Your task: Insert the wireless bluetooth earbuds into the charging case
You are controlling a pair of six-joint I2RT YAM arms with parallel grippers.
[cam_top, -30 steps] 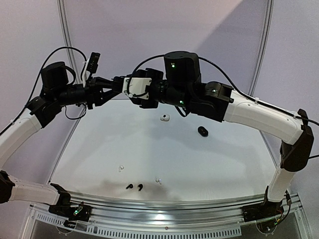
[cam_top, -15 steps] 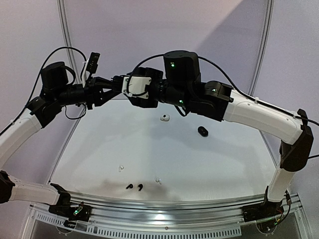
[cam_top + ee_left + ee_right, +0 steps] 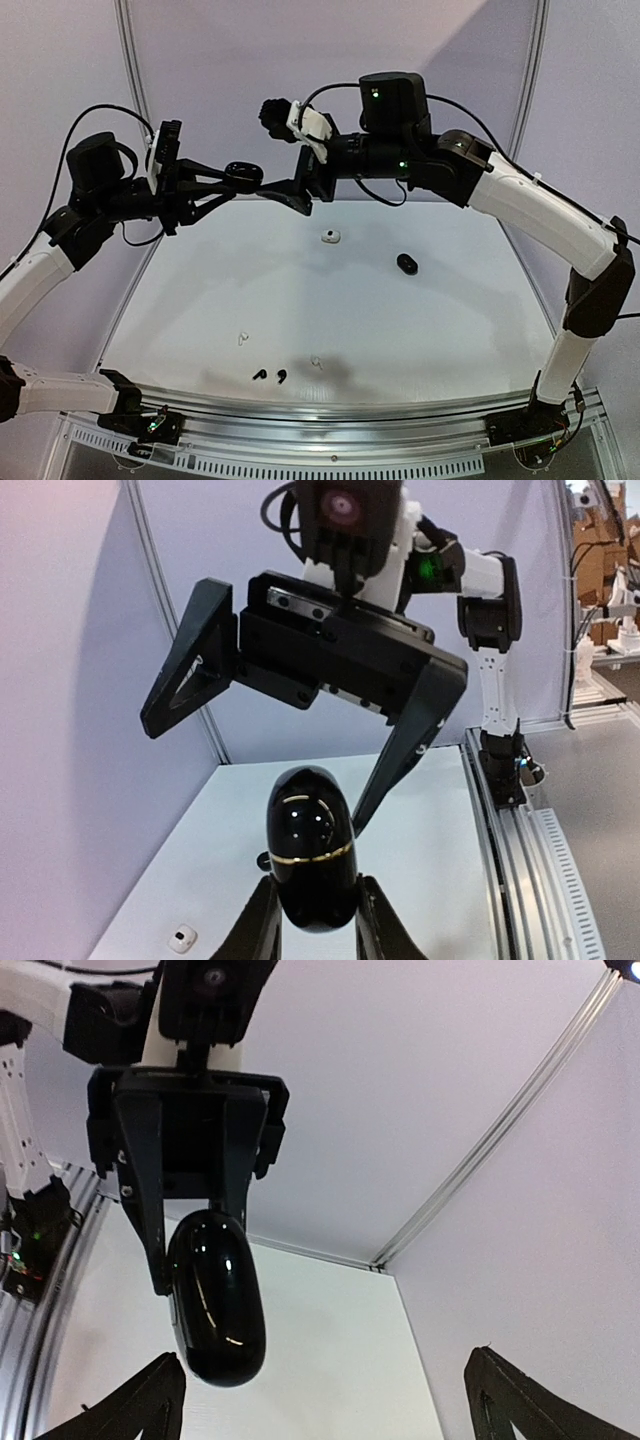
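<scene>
A glossy black charging case [image 3: 310,845] with a thin gold seam, its lid down, is held high above the table by my left gripper [image 3: 314,910], shut on its lower end. The same case [image 3: 240,172] shows in the top view and hangs before the right wrist camera [image 3: 215,1305]. My right gripper [image 3: 290,186] faces it from the right, open wide and apart from it, its fingers [image 3: 410,745] spread on either side. Two white earbuds [image 3: 241,338] [image 3: 316,361] and two black earbuds [image 3: 259,375] [image 3: 281,375] lie near the table's front edge.
A small white case [image 3: 331,236] and a black case [image 3: 406,263] lie at the back of the white table [image 3: 400,330]. Purple walls close in the back and sides. A metal rail [image 3: 330,410] runs along the front edge.
My right gripper has opened wide, let go of the black case and drawn back to the right. The left arm has shifted slightly left, still gripping the case.
</scene>
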